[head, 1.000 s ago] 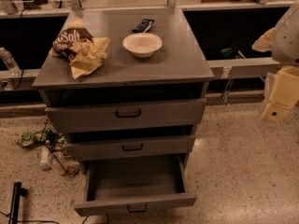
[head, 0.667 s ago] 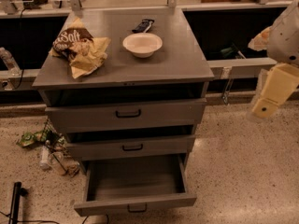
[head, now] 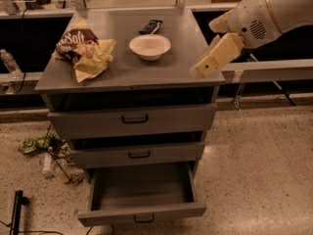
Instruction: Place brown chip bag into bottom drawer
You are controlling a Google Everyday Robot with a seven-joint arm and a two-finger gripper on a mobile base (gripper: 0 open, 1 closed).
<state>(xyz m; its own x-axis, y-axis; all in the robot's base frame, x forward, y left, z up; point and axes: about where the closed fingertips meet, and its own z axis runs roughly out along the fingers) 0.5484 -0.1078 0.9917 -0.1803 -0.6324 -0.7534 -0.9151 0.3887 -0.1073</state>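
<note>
At right edge of cabinet top (head: 127,72), claw (head: 208,65)

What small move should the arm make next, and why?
Probably swing the tool leftward across the cabinet top toward the brown chip bag. The tool hangs at the top's right edge, far from the bag on the left, with the white bowl between them; the bottom drawer is already open.

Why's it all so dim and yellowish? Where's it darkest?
Camera view: dim, warm light; a sheen on the cabinet top near the white bowl; deep shadow in the gap over the top drawer; the gripper, over the cabinet's right edge, is brightly lit.
</note>
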